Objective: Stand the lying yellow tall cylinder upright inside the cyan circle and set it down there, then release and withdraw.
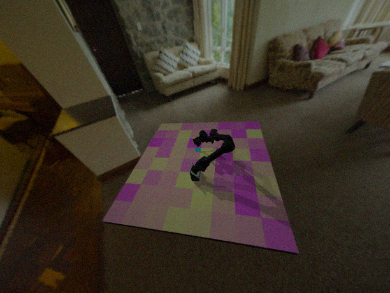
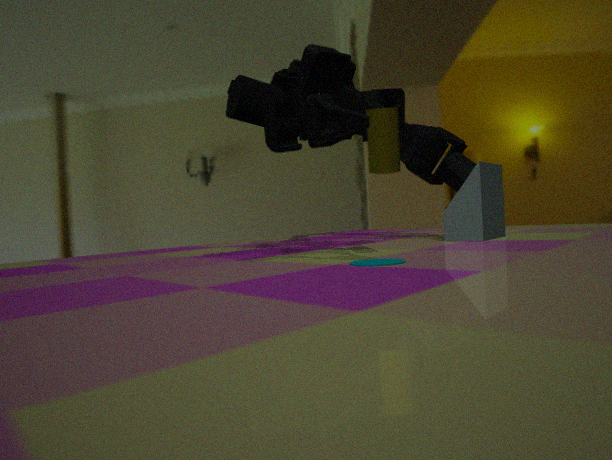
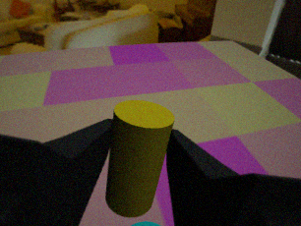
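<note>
The black claw (image 2: 367,120) (image 3: 141,132) is closed on the tall yellow cylinder (image 2: 384,141) (image 3: 138,159), one dark finger pressed to each side near its top. The cylinder is upright in the exterior view, its lower end clear of the surface and hanging in the air. Below it, the flat cyan circle (image 1: 197,149) (image 2: 377,262) (image 3: 146,224) lies on the table (image 1: 178,197) (image 2: 250,360) (image 3: 74,115), patched in purple, pink and pale yellow-green. Farther out, the black jointed arm (image 1: 227,143) (image 2: 425,150) bends back to its grey wedge-shaped base (image 2: 492,200).
</note>
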`<state>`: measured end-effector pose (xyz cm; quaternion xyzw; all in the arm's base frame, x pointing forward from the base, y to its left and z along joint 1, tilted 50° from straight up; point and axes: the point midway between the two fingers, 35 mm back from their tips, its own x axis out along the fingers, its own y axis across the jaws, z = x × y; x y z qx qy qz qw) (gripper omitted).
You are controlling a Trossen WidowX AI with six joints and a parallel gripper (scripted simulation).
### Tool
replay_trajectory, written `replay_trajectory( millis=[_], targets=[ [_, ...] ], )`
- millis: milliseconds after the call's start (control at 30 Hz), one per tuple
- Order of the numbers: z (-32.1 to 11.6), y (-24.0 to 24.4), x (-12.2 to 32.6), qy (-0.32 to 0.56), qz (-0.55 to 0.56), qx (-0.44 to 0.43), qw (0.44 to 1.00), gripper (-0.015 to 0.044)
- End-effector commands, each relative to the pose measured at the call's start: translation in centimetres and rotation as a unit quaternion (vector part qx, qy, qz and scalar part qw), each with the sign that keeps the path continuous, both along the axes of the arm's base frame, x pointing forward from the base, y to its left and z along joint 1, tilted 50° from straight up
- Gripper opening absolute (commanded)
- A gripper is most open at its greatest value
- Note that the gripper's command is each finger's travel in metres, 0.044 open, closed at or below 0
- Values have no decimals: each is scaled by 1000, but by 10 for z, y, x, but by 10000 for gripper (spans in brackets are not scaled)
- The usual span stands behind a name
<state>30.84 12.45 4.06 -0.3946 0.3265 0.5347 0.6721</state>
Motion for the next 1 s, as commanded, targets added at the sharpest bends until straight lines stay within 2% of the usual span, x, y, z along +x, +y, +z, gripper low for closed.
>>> replay_trajectory(
  millis=[0, 967],
  targets=[
    [4, 1, -1, -12, 9, 13, 1000, 105],
    [18, -2, -3, -81, 44, 70, 993, 105]
  ],
)
